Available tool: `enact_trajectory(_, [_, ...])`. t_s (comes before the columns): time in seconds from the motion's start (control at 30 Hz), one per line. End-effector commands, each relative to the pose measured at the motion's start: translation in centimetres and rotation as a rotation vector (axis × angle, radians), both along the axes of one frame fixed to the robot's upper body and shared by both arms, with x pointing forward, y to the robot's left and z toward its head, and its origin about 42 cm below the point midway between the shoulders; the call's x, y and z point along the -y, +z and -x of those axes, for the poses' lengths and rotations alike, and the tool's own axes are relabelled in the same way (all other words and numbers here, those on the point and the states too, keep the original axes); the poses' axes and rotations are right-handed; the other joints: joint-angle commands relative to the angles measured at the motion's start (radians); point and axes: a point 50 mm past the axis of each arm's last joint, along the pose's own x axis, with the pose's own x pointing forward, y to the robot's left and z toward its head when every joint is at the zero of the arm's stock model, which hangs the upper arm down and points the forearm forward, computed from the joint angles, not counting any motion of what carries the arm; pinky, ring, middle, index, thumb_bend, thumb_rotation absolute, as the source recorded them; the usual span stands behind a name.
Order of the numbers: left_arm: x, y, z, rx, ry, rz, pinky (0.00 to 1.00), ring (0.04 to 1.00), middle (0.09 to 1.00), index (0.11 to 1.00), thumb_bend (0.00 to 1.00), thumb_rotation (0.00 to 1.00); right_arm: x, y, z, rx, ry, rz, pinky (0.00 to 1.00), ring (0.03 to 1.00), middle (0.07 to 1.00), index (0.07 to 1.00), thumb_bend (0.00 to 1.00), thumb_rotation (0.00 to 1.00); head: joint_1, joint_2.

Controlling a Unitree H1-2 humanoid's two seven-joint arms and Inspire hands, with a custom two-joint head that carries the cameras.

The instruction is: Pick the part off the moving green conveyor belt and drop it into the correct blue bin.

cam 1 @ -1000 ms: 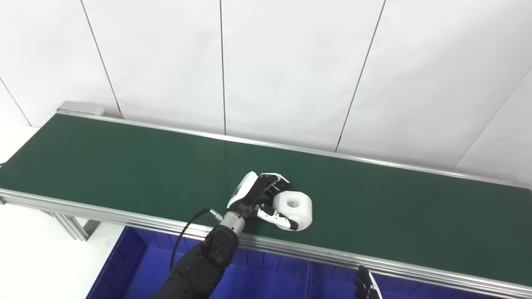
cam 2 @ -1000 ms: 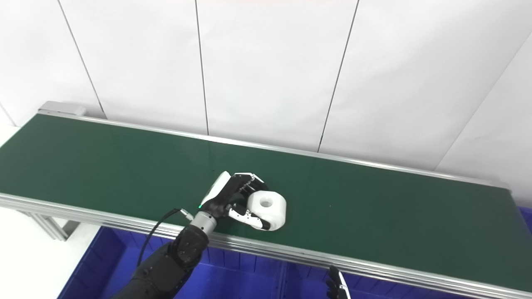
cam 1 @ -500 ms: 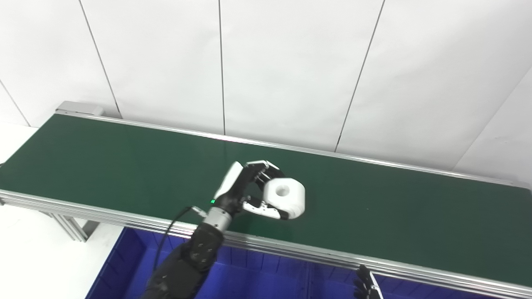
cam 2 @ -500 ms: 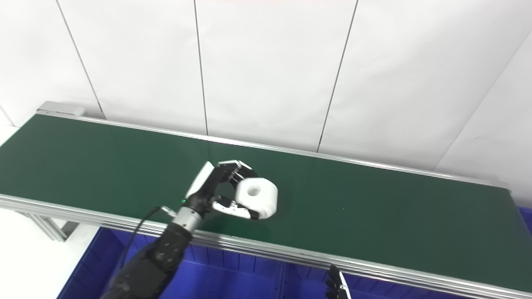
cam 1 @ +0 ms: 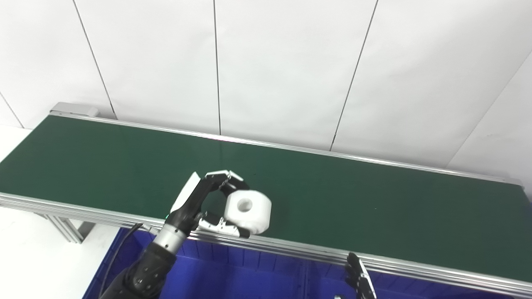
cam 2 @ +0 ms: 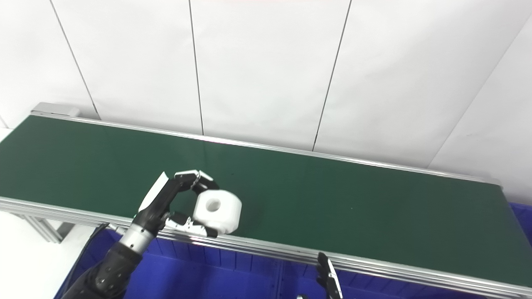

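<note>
A white rounded part (cam 1: 248, 211) with a round hole in its top is held in my left hand (cam 1: 203, 201), which is shut on it between fingers and thumb. The part hangs just above the near rail of the green conveyor belt (cam 1: 374, 199). Blue bins (cam 1: 249, 274) lie below the rail, in front of the belt. Only the fingertips of my right hand (cam 1: 358, 280) show at the bottom edge, over the bins; whether it is open or shut is hidden.
The belt's aluminium near rail (cam 1: 374, 259) runs between the belt and the bins. A divider wall (cam 1: 305, 278) separates two bin compartments. White wall panels stand behind the belt. The belt's metal leg (cam 1: 62, 226) is at the left.
My left hand has lifted the part off the belt and carried it left and toward me, to the near rail. The camera has shifted slightly.
</note>
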Motion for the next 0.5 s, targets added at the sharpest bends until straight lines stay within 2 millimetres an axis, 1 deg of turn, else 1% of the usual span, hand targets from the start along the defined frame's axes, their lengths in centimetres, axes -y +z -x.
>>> enact_trajectory(0.0, [-0.2, 1.3, 0.0, 0.061, -0.043, -0.011, 0.43, 0.499, 0.471, 0.525, 0.51, 0.0, -0.3, 1.2, -0.4, 0.053, 0.008, 0.002, 0.89, 0.927, 0.94, 0.953, 0.72, 0.84, -0.016, 0.036])
enact_trajectory(0.03, [-0.3, 0.9, 0.4, 0.048, -0.056, -0.03, 0.44, 0.506, 0.474, 0.523, 0.51, 0.0, -0.4, 1.3, -0.5, 0.052, 0.008, 0.008, 0.9, 0.931, 0.941, 0.956, 0.72, 0.85, -0.016, 0.036])
enact_trajectory(0.07, [-0.3, 0.5, 0.9, 0.035, -0.07, -0.054, 0.44, 0.505, 0.473, 0.523, 0.51, 0.0, -0.4, 1.5, -0.7, 0.055, 0.008, 0.006, 0.9, 0.935, 0.943, 0.955, 0.72, 0.85, -0.025, 0.056])
enact_trajectory(0.1, [-0.4, 0.0, 1.4, 0.021, -0.084, -0.078, 0.44, 0.505, 0.473, 0.523, 0.51, 0.0, -0.5, 1.7, -0.8, 0.057, 0.009, 0.0, 0.9, 0.936, 0.943, 0.955, 0.72, 0.85, -0.026, 0.062])
enact_trajectory(0.17, [-0.2, -0.7, 1.9, 0.003, -0.109, -0.114, 0.41, 0.477, 0.463, 0.53, 0.51, 0.0, -0.6, 2.0, -1.0, 0.059, 0.012, -0.01, 0.92, 0.936, 0.938, 0.954, 0.71, 0.84, -0.027, 0.08])
enact_trajectory(0.2, [-0.1, -0.9, 2.1, -0.003, -0.121, -0.127, 0.4, 0.469, 0.46, 0.53, 0.51, 0.0, -0.5, 2.2, -1.0, 0.058, 0.015, -0.009, 0.92, 0.937, 0.938, 0.954, 0.71, 0.84, -0.027, 0.08])
enact_trajectory(0.23, [0.0, -1.0, 2.2, -0.006, -0.132, -0.139, 0.39, 0.465, 0.457, 0.531, 0.51, 0.0, -0.5, 2.3, -1.1, 0.058, 0.015, -0.01, 0.92, 0.938, 0.941, 0.957, 0.71, 0.84, -0.029, 0.097])
enact_trajectory(0.33, [0.3, -1.2, 2.4, -0.003, -0.171, -0.198, 0.4, 0.467, 0.456, 0.53, 0.51, 0.0, -0.5, 2.6, -1.2, 0.06, 0.009, -0.024, 0.91, 0.923, 0.934, 0.952, 0.72, 0.83, -0.033, 0.104])
enact_trajectory(0.37, [0.4, -1.3, 2.4, -0.003, -0.179, -0.211, 0.4, 0.467, 0.457, 0.53, 0.51, 0.0, -0.4, 2.7, -1.2, 0.06, 0.008, -0.031, 0.91, 0.923, 0.934, 0.952, 0.72, 0.83, -0.04, 0.113])
enact_trajectory(0.47, [0.6, -1.6, 2.6, -0.013, -0.206, -0.245, 0.39, 0.461, 0.456, 0.528, 0.51, 0.0, -0.4, 2.8, -1.2, 0.057, 0.008, -0.034, 0.91, 0.921, 0.933, 0.951, 0.71, 0.82, -0.042, 0.112])
